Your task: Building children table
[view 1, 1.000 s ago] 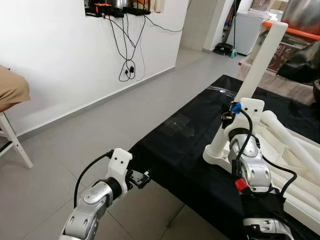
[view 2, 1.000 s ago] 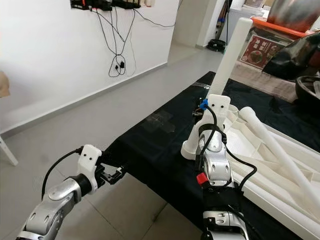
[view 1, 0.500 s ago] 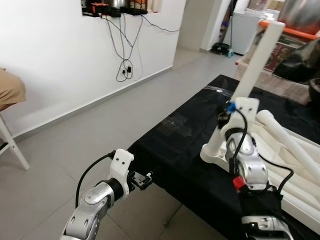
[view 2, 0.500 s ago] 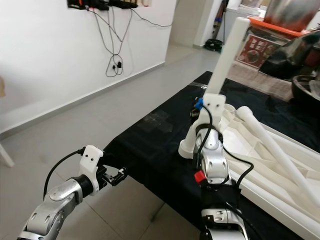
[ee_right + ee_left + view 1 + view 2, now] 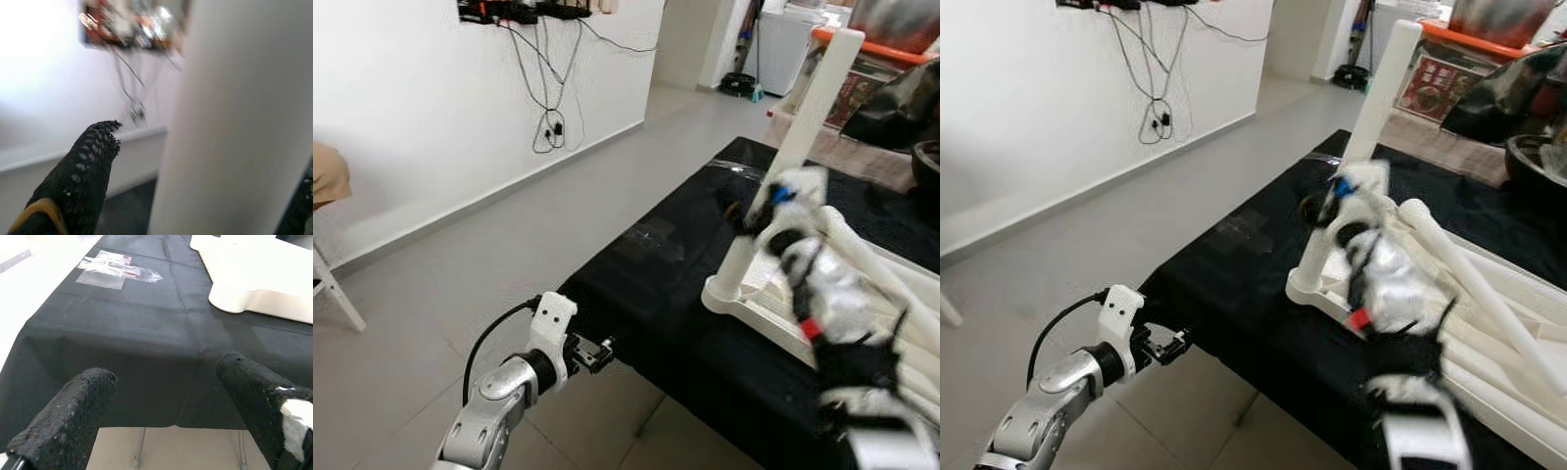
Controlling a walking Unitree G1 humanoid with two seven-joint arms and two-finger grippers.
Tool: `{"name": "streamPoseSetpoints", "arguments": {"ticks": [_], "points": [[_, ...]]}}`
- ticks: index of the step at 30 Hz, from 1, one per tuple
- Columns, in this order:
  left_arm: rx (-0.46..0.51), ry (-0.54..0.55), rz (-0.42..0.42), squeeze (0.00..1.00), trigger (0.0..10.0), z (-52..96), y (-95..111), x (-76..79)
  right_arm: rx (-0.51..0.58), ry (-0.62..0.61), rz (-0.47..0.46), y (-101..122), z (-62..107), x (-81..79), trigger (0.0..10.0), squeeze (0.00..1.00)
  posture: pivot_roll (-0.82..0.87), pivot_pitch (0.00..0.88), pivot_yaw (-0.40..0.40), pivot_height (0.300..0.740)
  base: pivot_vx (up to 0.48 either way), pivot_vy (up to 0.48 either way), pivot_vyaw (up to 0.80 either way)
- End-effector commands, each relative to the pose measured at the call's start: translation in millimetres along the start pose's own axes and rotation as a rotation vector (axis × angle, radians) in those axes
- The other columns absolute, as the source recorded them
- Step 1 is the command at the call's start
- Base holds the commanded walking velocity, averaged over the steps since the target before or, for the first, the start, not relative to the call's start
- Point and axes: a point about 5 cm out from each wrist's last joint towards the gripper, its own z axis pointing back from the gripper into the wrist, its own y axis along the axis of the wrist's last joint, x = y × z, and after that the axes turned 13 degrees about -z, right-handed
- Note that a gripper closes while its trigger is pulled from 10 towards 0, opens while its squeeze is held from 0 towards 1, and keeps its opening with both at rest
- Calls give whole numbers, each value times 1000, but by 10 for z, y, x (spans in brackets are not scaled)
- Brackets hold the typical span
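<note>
Black cloth (image 5: 685, 294) covers the work surface, the left gripper (image 5: 597, 350) hovering at its near corner, jaws spread and empty. On the cloth lies the white tabletop (image 5: 1489, 323); the blurred right gripper (image 5: 1327, 208) has its jaws open around its upright leg (image 5: 808, 117), wall cables (image 5: 548, 122) beyond.

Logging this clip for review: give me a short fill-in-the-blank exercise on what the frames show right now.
1. The upright table leg is coloured ____.
2. The cloth covering the work surface is ____.
3. The left tool, with its fingers apart, hovers at the cloth's ____.
4. The right tool has its fingers on either side of the ____.

Missing words: white; black; edge; table leg
</note>
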Motion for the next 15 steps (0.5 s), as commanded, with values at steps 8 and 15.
{"name": "streamPoseSetpoints", "arguments": {"ticks": [8,15], "points": [[4,-58,15,0,10000,-6,17,99,-126,123,49,-208,9,24,0,0,26,0,-139,740,0,0,0],[-4,-71,11,0,10000,11,2,101,-202,21,113,-388,61,167,0,0,19,0,-132,740,0,0,0]]}}
